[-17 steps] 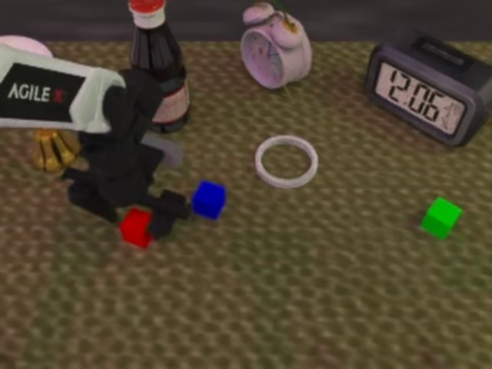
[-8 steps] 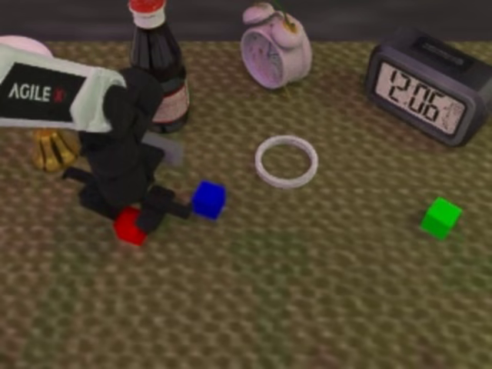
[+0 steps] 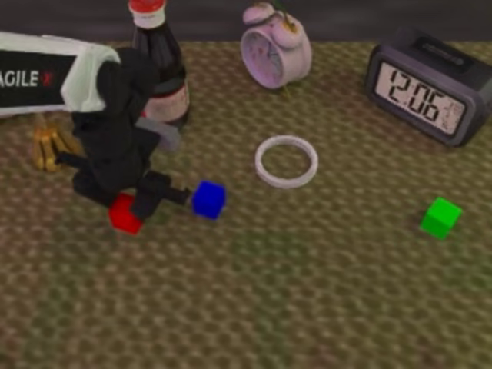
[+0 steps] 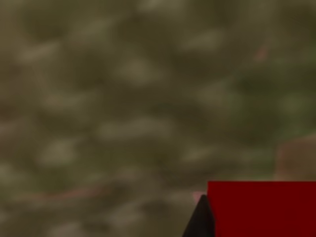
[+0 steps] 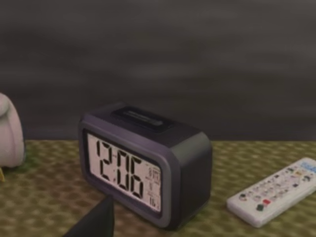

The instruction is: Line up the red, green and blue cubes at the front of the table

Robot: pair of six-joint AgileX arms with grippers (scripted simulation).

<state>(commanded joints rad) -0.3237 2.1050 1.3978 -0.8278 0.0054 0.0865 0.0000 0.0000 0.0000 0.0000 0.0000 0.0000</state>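
Our left claw [image 3: 127,206] holds the red cube [image 3: 123,214] at nine o'clock on the worktop [image 3: 307,292], blue cube [image 3: 208,199] just beside. Next we carry it toward six o'clock, the front.

The green cube [image 3: 440,217] waits at three o'clock; our right claw's state we cannot tell.

We see a plain dark grey wall [image 5: 197,59] behind the table's far edge. Light falls soft and even.

Left claw [image 3: 129,209] carried red cube [image 3: 123,214] up-left.
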